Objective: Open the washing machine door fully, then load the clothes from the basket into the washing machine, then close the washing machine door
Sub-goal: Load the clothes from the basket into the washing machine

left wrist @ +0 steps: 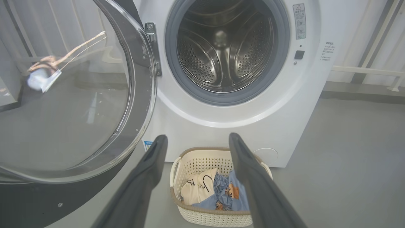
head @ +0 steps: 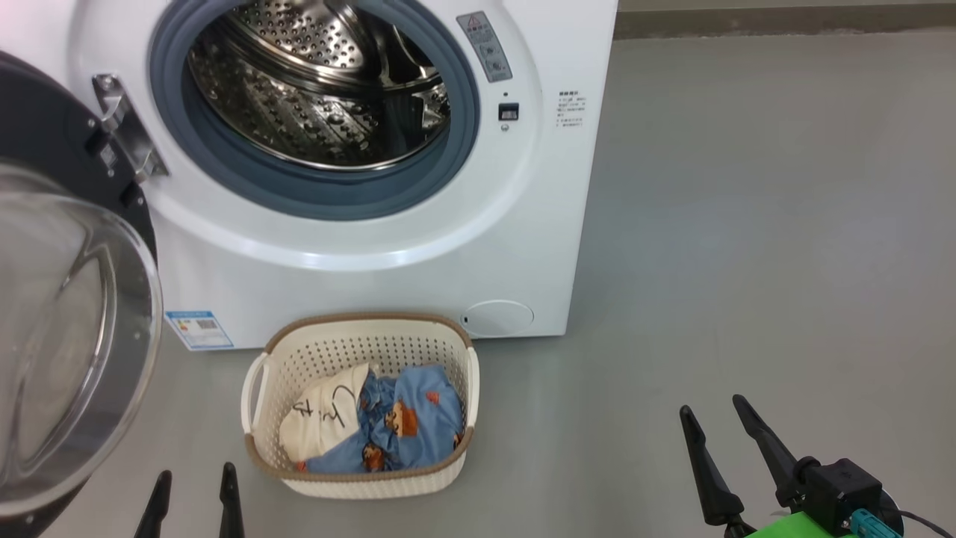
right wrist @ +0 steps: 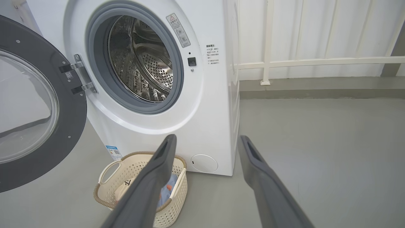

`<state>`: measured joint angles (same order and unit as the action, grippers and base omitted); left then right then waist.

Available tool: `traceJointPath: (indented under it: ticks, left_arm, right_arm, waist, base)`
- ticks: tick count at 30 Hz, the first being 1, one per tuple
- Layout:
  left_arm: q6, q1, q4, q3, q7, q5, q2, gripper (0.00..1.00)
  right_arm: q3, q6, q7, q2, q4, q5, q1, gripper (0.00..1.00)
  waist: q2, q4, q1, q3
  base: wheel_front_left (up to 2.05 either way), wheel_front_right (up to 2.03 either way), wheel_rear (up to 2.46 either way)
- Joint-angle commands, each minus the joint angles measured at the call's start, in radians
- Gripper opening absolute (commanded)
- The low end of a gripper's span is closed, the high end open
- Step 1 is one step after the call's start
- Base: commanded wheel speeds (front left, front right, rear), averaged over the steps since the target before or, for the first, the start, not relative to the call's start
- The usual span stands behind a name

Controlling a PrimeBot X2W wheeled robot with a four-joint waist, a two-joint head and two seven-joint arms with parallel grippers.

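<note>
My left gripper (head: 196,472) and right gripper (head: 711,405) are spread wide, empty. The glossy black-ringed glass washing machine door (head: 67,336) stands open. Crumpled clothes (head: 403,430) lie in the perforated cream basket (head: 366,320), just before the white boxy washing machine (head: 373,276).

Shiny steel drum (head: 314,112), glossy glass door (head: 67,336), plastic basket (head: 373,487) (perforated, matt), cloth clothes (head: 407,430).

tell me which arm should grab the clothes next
Left, likely: the left gripper, open, sits close beside the basket with the clothes dead ahead in its wrist view; the right gripper is farther off to the side.
</note>
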<state>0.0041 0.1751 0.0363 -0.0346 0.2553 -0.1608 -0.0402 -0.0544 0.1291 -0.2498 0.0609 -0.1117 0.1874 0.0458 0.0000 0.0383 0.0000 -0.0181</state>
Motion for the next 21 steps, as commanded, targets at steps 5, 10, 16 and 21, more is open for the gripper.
traceJointPath:
  ticks: [5, 10, 16, 21]
  left_arm:
    - [0.005, -0.051, -0.017, -0.040, 0.006, 0.006, -0.011, 1.00]
    - [0.016, -0.056, -0.038, -0.049, 0.006, 0.004, -0.011, 1.00]
    - [0.017, -0.054, -0.044, -0.043, 0.006, 0.004, -0.011, 1.00]
    - [0.013, -0.049, -0.047, -0.036, 0.006, -0.002, -0.010, 1.00]
  right_arm:
    - [-0.029, 0.002, -0.012, 0.002, 0.021, 0.006, -0.016, 1.00]
    - [-0.029, 0.002, -0.012, 0.004, 0.025, 0.007, -0.018, 1.00]
    - [-0.030, 0.002, -0.012, 0.008, 0.024, 0.011, -0.023, 1.00]
    - [-0.029, 0.002, -0.012, 0.009, 0.022, 0.012, -0.024, 1.00]
  waist:
    - [0.0000, 0.004, 0.0000, -0.001]
    - [0.0000, 0.006, 0.0000, -0.009]
    - [0.0000, 0.005, 0.0000, -0.019]
    - [0.0000, 0.003, 0.0000, -0.020]
  base:
    - [2.08, -2.08, 0.00]
    - [2.02, -2.02, 0.00]
    - [1.37, -1.37, 0.00]
    - [0.62, -0.62, 0.00]
